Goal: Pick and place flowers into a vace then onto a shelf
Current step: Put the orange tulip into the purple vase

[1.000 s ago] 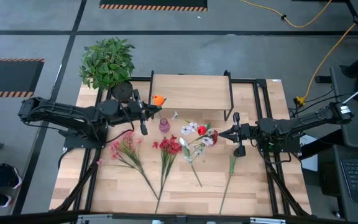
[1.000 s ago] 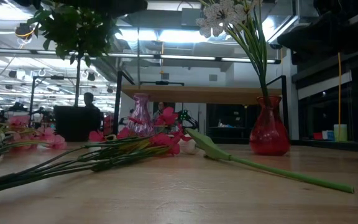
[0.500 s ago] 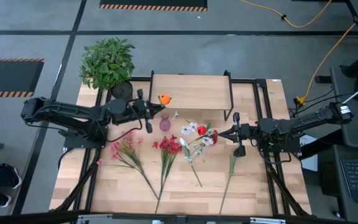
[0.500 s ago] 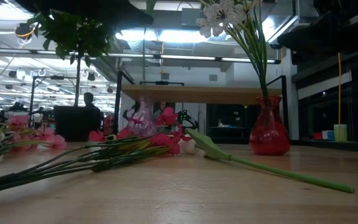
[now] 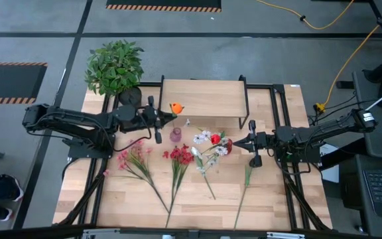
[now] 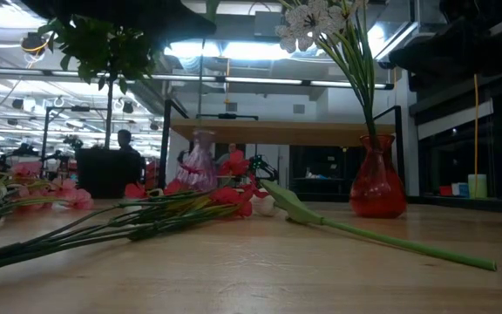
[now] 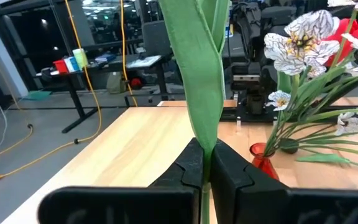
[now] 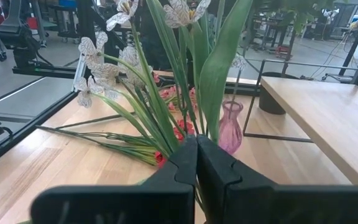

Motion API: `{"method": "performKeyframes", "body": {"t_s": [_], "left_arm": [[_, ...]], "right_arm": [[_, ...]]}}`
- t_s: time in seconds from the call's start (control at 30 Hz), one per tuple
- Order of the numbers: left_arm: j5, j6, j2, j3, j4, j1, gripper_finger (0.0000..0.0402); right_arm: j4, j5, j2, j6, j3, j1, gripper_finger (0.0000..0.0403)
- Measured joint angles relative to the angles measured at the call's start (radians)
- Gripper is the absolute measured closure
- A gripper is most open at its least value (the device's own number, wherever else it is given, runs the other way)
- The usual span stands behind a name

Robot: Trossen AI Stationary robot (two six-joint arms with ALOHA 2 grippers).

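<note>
The left gripper [image 5: 163,117] hangs over the table [image 5: 270,199], just in front of the left end of the shelf [image 5: 204,97]. Its two fingers [image 7: 188,168] are clamped on the green stem of an orange flower [image 5: 176,107]. The orange bloom sits over the near left edge of the shelf top. A small pink vase [image 5: 176,134] stands on the table right below and a bit to the right of this gripper. The right gripper [image 5: 237,143] is near the middle of the table, on the right side. Its fingers [image 8: 185,158] are pinched tight on the stems of a bunch of white flowers [image 5: 204,138]. That bunch stands in a red vase [image 6: 376,185], and the stems rise tall out of it. The red vase is on the table, in front of the right part of the shelf. More flowers lie flat on the table. A pink bunch [image 5: 132,159] lies on the left, a red bunch [image 5: 180,157] lies in the middle, and a white one [image 5: 201,164] lies next to it with its stem toward the near edge. One long green stem [image 5: 244,186] lies on the right. A bushy green plant [image 5: 114,66] in a dark pot stands at the far left corner. The shelf top has nothing standing on it.
</note>
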Motion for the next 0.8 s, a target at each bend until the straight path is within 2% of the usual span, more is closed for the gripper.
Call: {"method": "performKeyframes", "body": {"t_s": [0.4, 0.63, 0.8], "left_arm": [[0.001, -0.048, 0.053, 0.000, -0.046, -0.008, 0.0396], [0.001, -0.045, 0.150, 0.000, 0.038, -0.008, 0.0397], [-0.007, -0.051, 0.174, 0.000, 0.055, -0.008, 0.0397]], "right_arm": [[-0.007, 0.000, 0.000, 0.002, 0.000, 0.000, 0.0391], [-0.016, 0.000, 0.000, 0.004, 0.000, 0.000, 0.0391], [-0.070, 0.000, 0.000, 0.039, 0.000, 0.000, 0.0391]]}}
